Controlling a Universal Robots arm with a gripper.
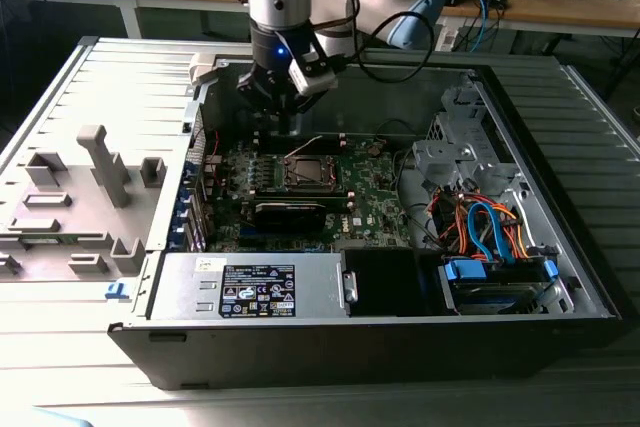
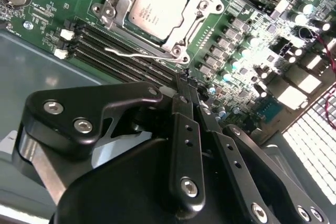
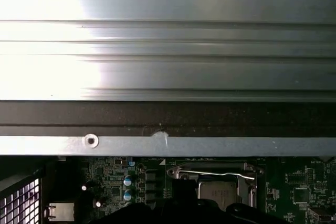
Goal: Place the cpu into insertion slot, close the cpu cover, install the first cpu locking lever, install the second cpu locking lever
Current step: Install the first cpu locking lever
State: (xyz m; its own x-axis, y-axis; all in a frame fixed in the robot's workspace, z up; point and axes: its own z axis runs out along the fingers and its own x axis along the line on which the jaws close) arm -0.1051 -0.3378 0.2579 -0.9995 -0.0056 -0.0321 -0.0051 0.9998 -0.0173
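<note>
Grey plastic tray (image 1: 80,197) sits at far left of the exterior view, outside the case (image 1: 130,57). Moving right, the arm drops in at upper centre w/ the gripper (image 1: 283,112) hanging over the back edge of the green board (image 1: 380,202), just beyond the slot (image 1: 308,169). Farther right: orange and blue cables (image 1: 485,227) by the drive bay, well clear of the work.

Second wrist view, left to right: memory slots (image 2: 113,43) at centre left, then a thin wire lever (image 2: 134,54) standing raised, its free end out over the memory slots. The cpu (image 2: 157,6) sits flat in the slot at upper centre, w/ the cover (image 2: 202,3) down around it, its window framing the silver top. Gripper (image 2: 188,80) is at centre, jaws drawn narrow, almost touching, nothing between them. Tips are near the lever's pivot end; can't tell if they touch it.

First wrist view: case rim (image 3: 168,145) runs across the middle. Below it, right of centre, the raised lever (image 3: 210,173) shows across the cover above the cpu (image 3: 218,192).

Judgement: cpu placed, cover closed, so approx half done; step in hand is the first lever. That lever isn't latched under its hook yet. Seating it calls for a push down and sideways w/ closed tips, keeping off the memory slots and nearby capacitors.
</note>
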